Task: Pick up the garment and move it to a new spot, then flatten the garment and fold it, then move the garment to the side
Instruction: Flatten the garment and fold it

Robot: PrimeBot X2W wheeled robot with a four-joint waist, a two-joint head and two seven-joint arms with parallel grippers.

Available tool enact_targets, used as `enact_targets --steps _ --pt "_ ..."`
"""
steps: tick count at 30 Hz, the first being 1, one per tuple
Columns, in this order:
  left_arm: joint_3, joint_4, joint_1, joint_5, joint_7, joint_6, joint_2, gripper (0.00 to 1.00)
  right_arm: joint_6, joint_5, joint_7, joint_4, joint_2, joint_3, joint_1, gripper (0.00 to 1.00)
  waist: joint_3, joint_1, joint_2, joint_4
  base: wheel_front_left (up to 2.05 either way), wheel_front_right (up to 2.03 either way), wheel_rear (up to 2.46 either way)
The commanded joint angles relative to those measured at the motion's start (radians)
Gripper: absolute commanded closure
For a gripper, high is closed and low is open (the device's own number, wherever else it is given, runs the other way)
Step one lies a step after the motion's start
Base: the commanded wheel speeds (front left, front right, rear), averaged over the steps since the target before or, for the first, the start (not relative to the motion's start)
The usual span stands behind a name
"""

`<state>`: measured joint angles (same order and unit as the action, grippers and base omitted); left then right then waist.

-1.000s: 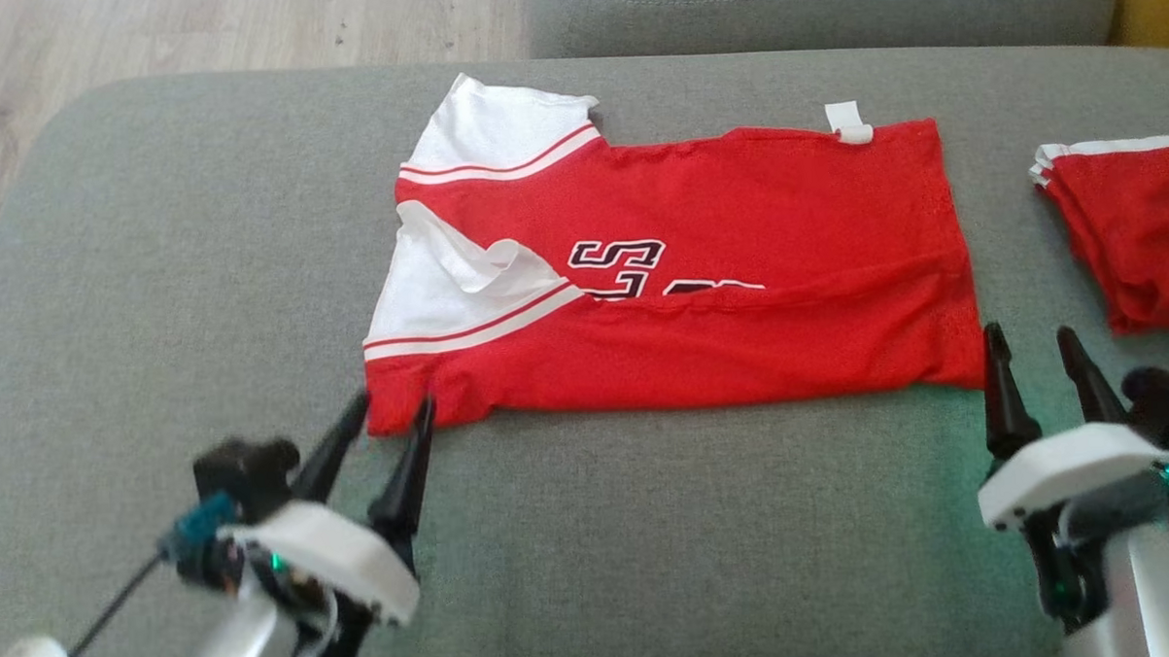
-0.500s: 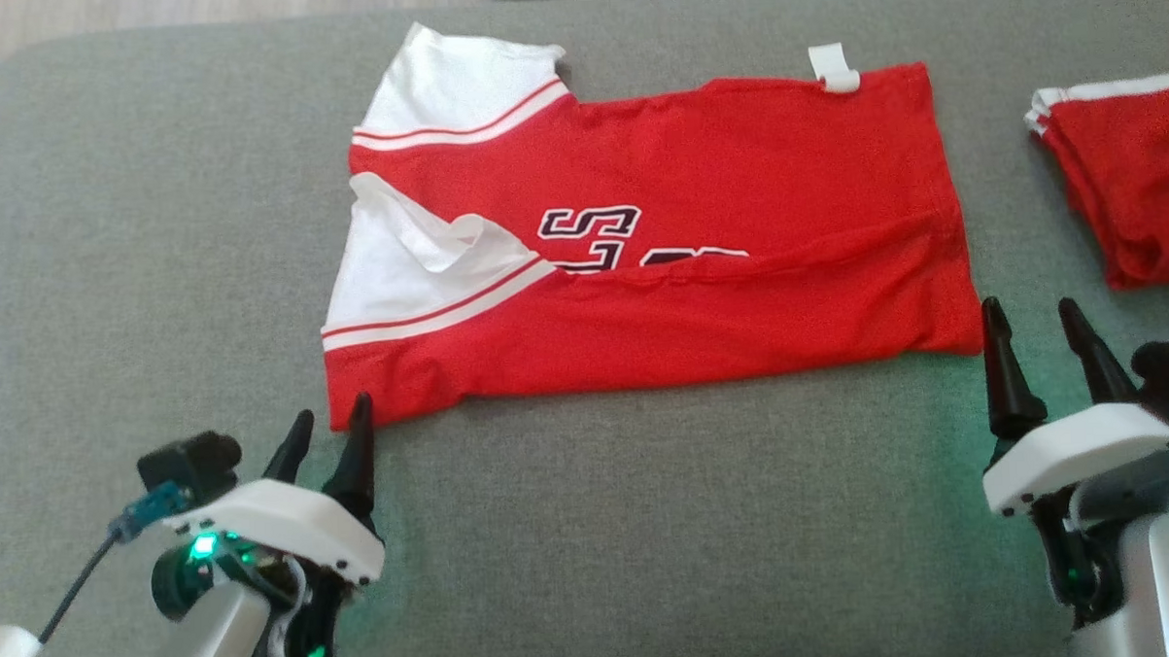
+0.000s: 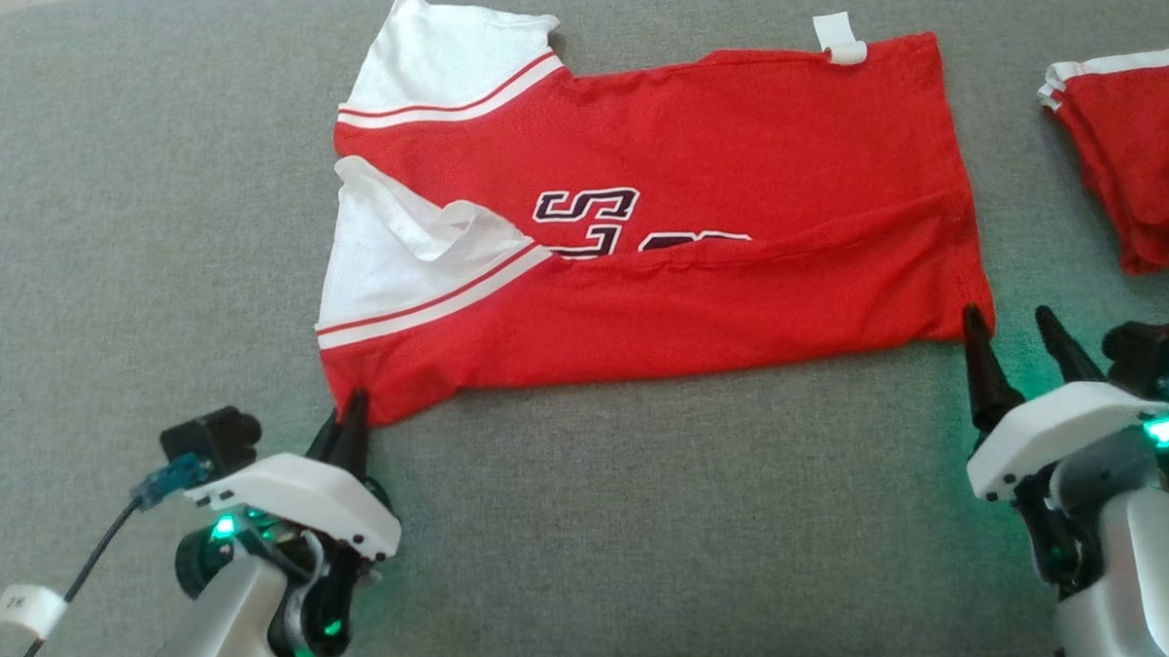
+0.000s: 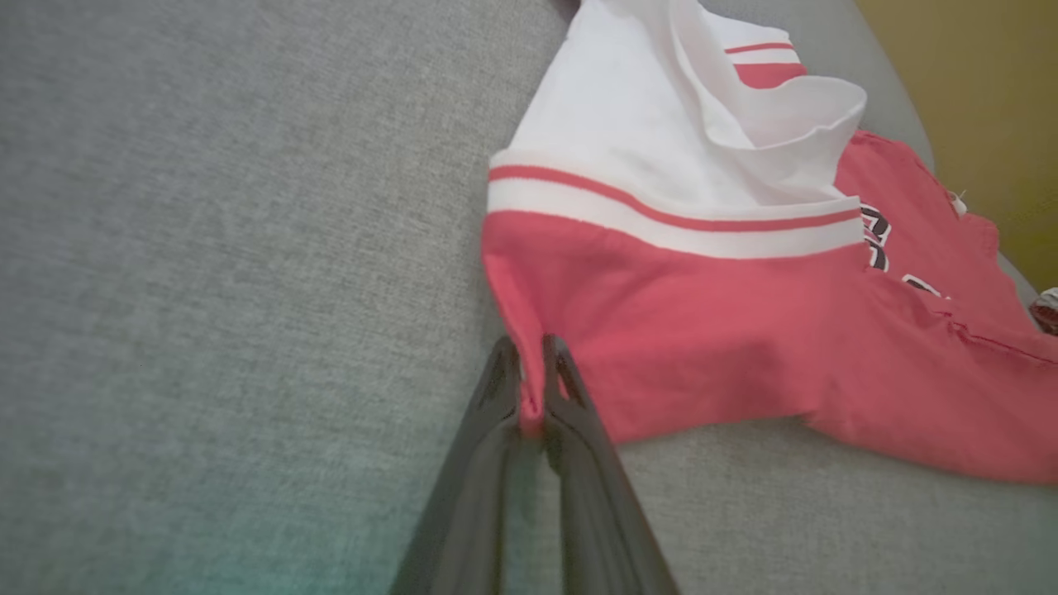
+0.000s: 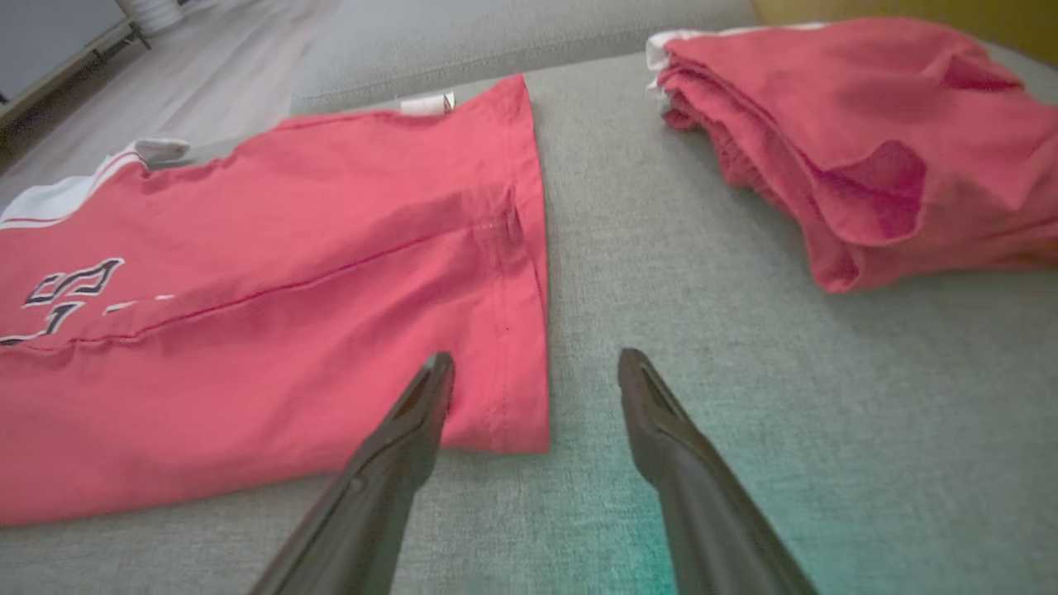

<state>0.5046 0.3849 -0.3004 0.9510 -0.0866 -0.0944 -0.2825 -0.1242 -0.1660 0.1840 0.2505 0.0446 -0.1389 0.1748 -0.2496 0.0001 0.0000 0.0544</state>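
Observation:
The garment is a red jersey with white sleeves and dark lettering, lying folded lengthwise on the grey cushion. My left gripper is shut on the garment's near left corner; in the left wrist view the fingertips pinch a fold of the red hem. At the garment's near right corner my right gripper stands open. Its left finger lies over the red cloth and its right finger sits over bare cushion beside the hem.
A second folded red garment lies at the right edge, also seen as a red pile in the right wrist view. A white tag sticks out at the jersey's far edge. Bare wood floor lies beyond the cushion.
The head camera has tilted down. My left gripper has closed on the garment's near left corner. My right gripper has edged up to the near right corner, still open.

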Motion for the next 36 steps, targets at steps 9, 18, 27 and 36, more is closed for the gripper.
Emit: enact_targets --steps 9,18,27,36 --pt "-0.037 -0.056 -0.060 -0.017 0.065 0.014 -0.022 1.00 -0.007 -0.045 0.008 0.177 0.006 0.040 0.122 0.64 0.000 -0.0001 0.0000 0.018 0.00 0.00 0.00" --pt "-0.050 -0.166 -0.047 -0.045 0.071 0.002 -0.090 1.00 -0.007 -0.095 -0.059 0.225 0.006 0.018 0.153 1.00 0.055 -0.0001 0.0000 0.027 0.00 0.00 0.00" --pt "-0.028 -0.465 0.088 -0.073 -0.038 -0.066 -0.228 1.00 -0.007 -0.109 -0.005 0.066 0.006 -0.009 -0.005 1.00 0.118 -0.0001 0.0000 0.035 0.00 0.00 0.00" --pt "0.019 -0.562 0.280 -0.039 -0.061 -0.127 -0.224 1.00 -0.007 -0.150 0.033 -0.082 0.006 -0.013 -0.222 0.90 0.112 -0.0001 0.0000 0.027 0.00 0.00 0.00"
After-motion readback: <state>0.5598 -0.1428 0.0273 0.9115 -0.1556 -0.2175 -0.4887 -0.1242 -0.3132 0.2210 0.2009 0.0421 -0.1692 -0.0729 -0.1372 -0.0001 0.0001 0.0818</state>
